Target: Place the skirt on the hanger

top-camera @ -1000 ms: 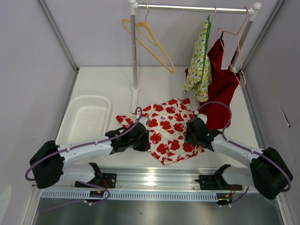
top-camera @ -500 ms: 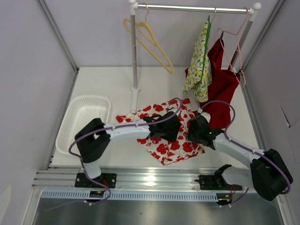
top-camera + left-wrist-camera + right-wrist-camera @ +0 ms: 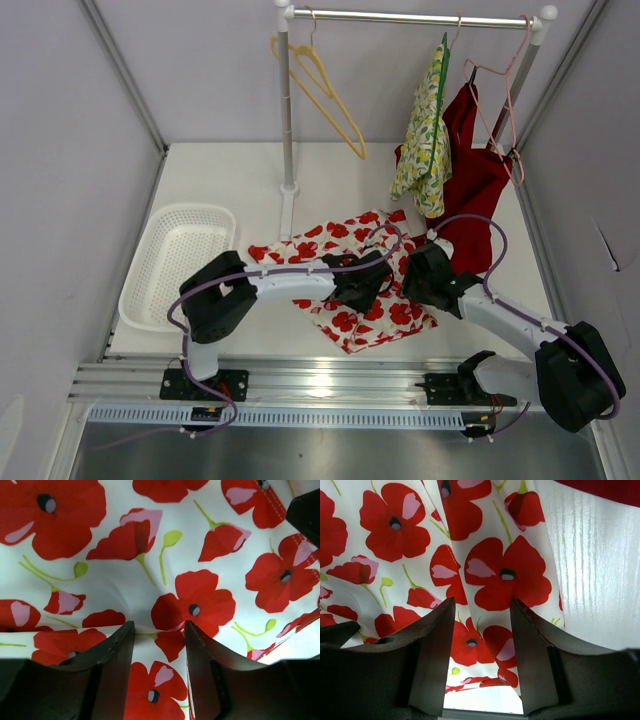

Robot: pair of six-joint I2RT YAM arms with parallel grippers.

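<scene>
The skirt [image 3: 345,268], white with red poppies, lies crumpled on the table in front of both arms. My left gripper [image 3: 376,277] reaches across it to its right half, and in the left wrist view the left gripper [image 3: 159,625] is open, its fingertips [image 3: 125,635] down on the cloth [image 3: 165,575] with a small wrinkle between them. My right gripper [image 3: 414,272] sits at the skirt's right edge; seen from its wrist, the right gripper [image 3: 482,602] is open over a fold of skirt [image 3: 490,580]. An empty yellow hanger [image 3: 327,98] hangs on the rail.
A white basket [image 3: 180,258] stands at the left. The rail's post [image 3: 287,120] rises behind the skirt. A yellow-patterned garment [image 3: 424,140] and a red garment [image 3: 470,180] on a pink hanger [image 3: 508,100] hang at the right, close behind the right arm.
My left arm has swung from the skirt's left side across to its right half, beside the right gripper, and its jaws have opened. The right arm has barely moved.
</scene>
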